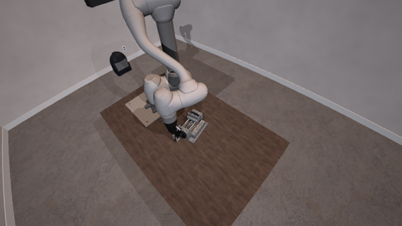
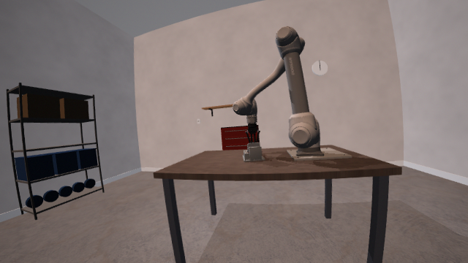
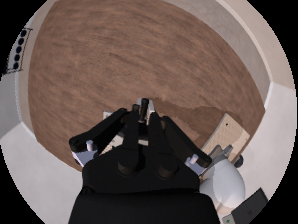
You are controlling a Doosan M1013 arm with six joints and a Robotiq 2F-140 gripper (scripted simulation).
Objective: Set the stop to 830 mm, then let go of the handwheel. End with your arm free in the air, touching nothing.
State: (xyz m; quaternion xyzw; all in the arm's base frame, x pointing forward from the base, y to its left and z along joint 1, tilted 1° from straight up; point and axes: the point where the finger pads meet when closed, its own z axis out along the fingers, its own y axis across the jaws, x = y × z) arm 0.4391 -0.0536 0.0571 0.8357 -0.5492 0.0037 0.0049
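Observation:
The stop device is a small grey fixture with rails on the brown table; it also shows in the exterior view. Its handwheel is a small dark wheel at the near end of the fixture. My gripper points down over that end and is shut on the handwheel. In the wrist view my black fingers stand close together, and a small pale part shows between their tips. The scale reading is too small to tell.
The arm's base stands on a light plate on the table behind the fixture. A red cabinet stands by the far wall. A black shelf rack is at the left of the room.

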